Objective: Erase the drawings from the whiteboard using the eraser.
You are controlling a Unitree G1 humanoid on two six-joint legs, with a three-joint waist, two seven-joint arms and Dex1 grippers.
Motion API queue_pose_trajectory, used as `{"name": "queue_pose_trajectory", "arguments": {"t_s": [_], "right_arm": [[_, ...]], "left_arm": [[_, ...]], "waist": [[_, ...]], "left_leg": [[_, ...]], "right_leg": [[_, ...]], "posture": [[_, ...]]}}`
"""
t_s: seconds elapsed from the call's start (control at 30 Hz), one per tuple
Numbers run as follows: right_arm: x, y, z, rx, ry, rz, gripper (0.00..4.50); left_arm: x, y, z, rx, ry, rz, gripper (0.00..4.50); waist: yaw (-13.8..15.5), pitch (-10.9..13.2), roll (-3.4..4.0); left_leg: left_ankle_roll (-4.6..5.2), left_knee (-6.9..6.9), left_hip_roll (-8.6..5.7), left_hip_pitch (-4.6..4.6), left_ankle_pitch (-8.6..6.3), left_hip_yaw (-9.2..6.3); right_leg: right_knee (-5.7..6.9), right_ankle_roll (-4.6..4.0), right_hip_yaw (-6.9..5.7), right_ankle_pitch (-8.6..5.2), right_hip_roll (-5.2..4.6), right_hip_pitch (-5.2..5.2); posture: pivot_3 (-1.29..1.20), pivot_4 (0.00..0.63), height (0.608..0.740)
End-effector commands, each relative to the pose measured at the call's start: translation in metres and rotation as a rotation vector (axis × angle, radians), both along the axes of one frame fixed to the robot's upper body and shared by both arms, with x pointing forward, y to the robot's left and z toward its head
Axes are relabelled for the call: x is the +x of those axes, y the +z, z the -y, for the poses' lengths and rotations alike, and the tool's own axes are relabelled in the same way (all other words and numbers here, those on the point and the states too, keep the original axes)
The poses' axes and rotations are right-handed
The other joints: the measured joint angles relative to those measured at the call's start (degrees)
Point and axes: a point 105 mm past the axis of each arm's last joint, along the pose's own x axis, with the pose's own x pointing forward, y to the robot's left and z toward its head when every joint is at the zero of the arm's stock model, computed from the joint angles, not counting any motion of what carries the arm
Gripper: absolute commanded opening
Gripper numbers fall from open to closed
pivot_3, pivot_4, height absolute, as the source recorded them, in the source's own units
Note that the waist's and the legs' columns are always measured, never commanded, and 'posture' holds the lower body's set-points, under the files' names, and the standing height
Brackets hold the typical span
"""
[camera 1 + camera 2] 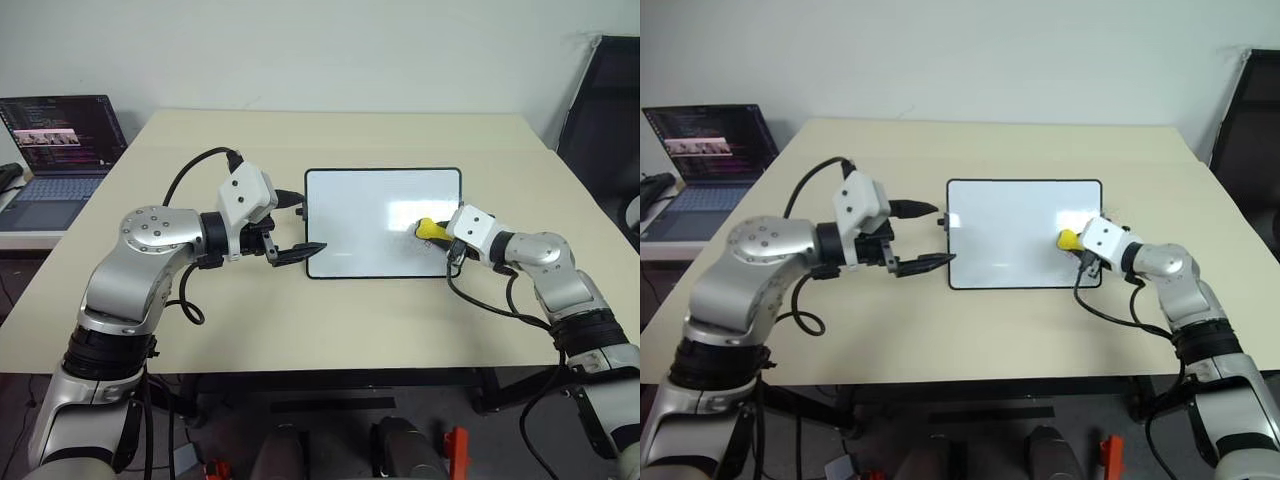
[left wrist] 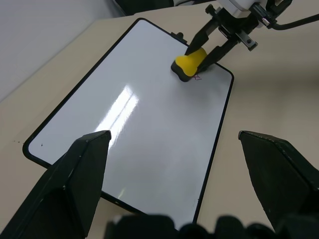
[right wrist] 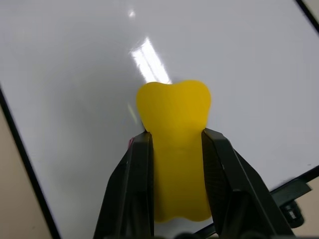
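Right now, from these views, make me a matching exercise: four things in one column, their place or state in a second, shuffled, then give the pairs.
Things:
1. eraser
2. left gripper
3. laptop
4. whiteboard

Places or states:
A. lying flat on the table, between the two arms
B. open, beside the board's short edge
C. on a side surface off the robot's left
D. clamped in the right gripper, on the board beside the red drawings

Pairs: 1-D, 2-B, 3-C, 4-A
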Motion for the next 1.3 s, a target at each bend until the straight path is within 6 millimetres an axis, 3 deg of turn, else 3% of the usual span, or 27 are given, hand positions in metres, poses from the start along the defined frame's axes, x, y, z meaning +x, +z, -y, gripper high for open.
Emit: {"name": "queue_pose_trajectory", "arguments": {"t_s": [0.03, 0.13, 0.37, 0.53, 0.7, 0.8, 0.87, 0.93, 1.07, 1.13, 1.2, 1.3], "right_arm": [[-0.025, -0.043, 0.002, -0.072, 0.034, -0.205, 0.98], [-0.028, -0.041, -0.001, -0.044, 0.036, -0.211, 0.98], [0.021, 0.012, 0.027, -0.004, -0.185, 0.068, 0.98], [0.033, 0.021, 0.042, -0.026, -0.260, 0.136, 0.98], [0.014, -0.002, 0.021, -0.023, -0.132, 0.036, 0.98], [-0.007, 0.000, 0.003, 0.068, -0.023, -0.049, 0.98], [-0.027, 0.017, -0.005, 0.159, 0.049, -0.109, 0.98], [-0.029, 0.051, -0.001, 0.279, 0.017, -0.067, 0.98], [-0.023, 0.146, 0.047, 0.612, -0.166, 0.149, 0.98], [-0.024, 0.160, 0.066, 0.657, -0.240, 0.178, 0.98], [-0.022, 0.154, 0.111, 0.626, -0.454, 0.189, 0.98], [-0.019, 0.150, 0.153, 0.708, -0.716, 0.174, 0.98]], "left_arm": [[-0.002, 0.013, 0.002, -0.011, -0.016, 0.052, 4.50], [-0.002, 0.013, 0.001, -0.012, -0.016, 0.051, 4.50], [-0.001, 0.012, 0.001, -0.007, -0.018, 0.047, 4.50], [0.000, 0.012, 0.002, -0.007, -0.019, 0.049, 4.50], [0.000, 0.011, 0.003, -0.009, -0.025, 0.047, 4.50], [0.000, 0.011, 0.003, -0.011, -0.028, 0.047, 4.50], [-0.001, 0.010, 0.004, -0.011, -0.031, 0.047, 4.50], [0.000, 0.008, 0.006, -0.014, -0.037, 0.047, 4.50], [-0.002, 0.002, 0.028, -0.065, -0.093, 0.034, 4.50], [-0.002, -0.001, 0.036, -0.081, -0.111, 0.027, 4.50], [-0.004, -0.010, 0.055, -0.082, -0.150, 0.012, 4.50], [-0.005, -0.013, 0.085, -0.107, -0.201, 0.016, 4.50]], "waist": [[0.0, 0.0, -0.07], [-0.4, 0.0, -0.07], [-1.3, 0.0, -0.09], [-1.4, 0.0, -0.14], [-1.6, 0.0, -0.18], [-1.6, 0.0, -0.18], [-1.5, 0.0, -0.11], [-1.5, 0.3, 0.17], [-1.0, 0.6, 0.55], [-0.1, 0.6, 0.52], [0.8, 0.5, 0.40], [1.5, 0.5, 0.39]], "left_leg": [[-0.01, -0.05, 0.01, -0.01, -0.01, 0.01], [-0.07, -0.15, 0.06, -0.08, -0.06, 0.04], [-0.05, 0.00, 0.04, -0.07, -0.04, 0.07], [0.00, 0.00, -0.02, -0.07, 0.00, 0.06], [-0.01, -0.10, -0.01, -0.10, -0.02, 0.11], [-0.02, -0.13, -0.01, -0.11, -0.02, 0.08], [-0.02, -0.19, 0.00, -0.14, -0.02, 0.04], [-0.02, -0.22, 0.00, -0.41, -0.02, 0.03], [-0.02, -0.05, -0.07, -1.37, -0.01, 0.08], [-0.03, -0.12, -0.08, -1.46, -0.02, 0.01], [-0.07, -0.22, 0.00, -1.45, -0.09, -0.08], [-0.16, -0.25, -0.04, -1.52, -0.19, -0.04]], "right_leg": [[0.00, -0.04, -0.01, -0.04, 0.00, -0.01], [0.02, -0.09, -0.02, -0.11, 0.06, -0.13], [0.08, -0.06, 0.04, -0.06, 0.03, -0.19], [0.04, -0.05, 0.03, -0.05, -0.06, -0.19], [0.02, -0.05, 0.04, -0.05, -0.06, -0.19], [0.01, -0.05, 0.03, -0.06, -0.05, -0.19], [0.01, -0.06, 0.01, -0.09, -0.02, -0.21], [0.02, -0.04, 0.00, -0.10, -0.02, -0.45], [0.20, 0.46, 0.07, 0.21, -0.03, -1.41], [0.12, 0.40, -0.04, 0.15, -0.03, -1.45], [0.05, 0.27, -0.13, 0.07, 0.07, -1.45], [-0.05, 0.10, -0.13, -0.01, 0.03, -1.42]], "posture": [[0.00, 0.150, 0.740], [0.00, 0.150, 0.740], [0.00, 0.150, 0.740], [0.00, 0.150, 0.740], [0.00, 0.150, 0.740], [0.00, 0.150, 0.740], [0.00, 0.150, 0.740], [0.00, 0.150, 0.740], [0.00, 0.150, 0.740], [0.00, 0.150, 0.740], [0.00, 0.150, 0.740], [0.00, 0.150, 0.740]]}}
